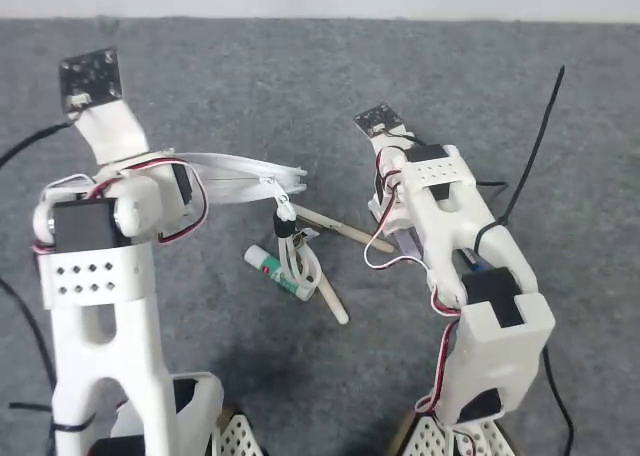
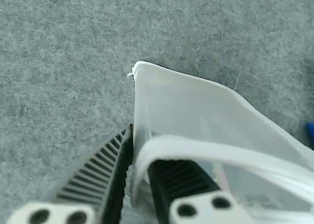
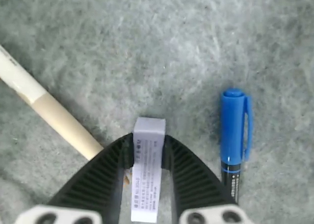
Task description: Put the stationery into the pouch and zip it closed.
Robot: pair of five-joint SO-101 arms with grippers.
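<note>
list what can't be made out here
Left wrist view: the soft translucent white pouch is cloudy, blurring its contents, and the frame edge cuts it off.
Right wrist view: the blue capped marker has its black end hidden behind a finger of the right gripper.
Same view: the small white labelled block in that gripper; print too small to identify it.
High view: the pouch's zip is thin, edge-on; how far open is unclear.

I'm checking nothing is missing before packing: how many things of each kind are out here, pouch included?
Clear pouch: 1
Pale pencil-like sticks: 2
White tube with green label: 1
Blue marker: 1
Small white block: 1
Total: 6
</note>
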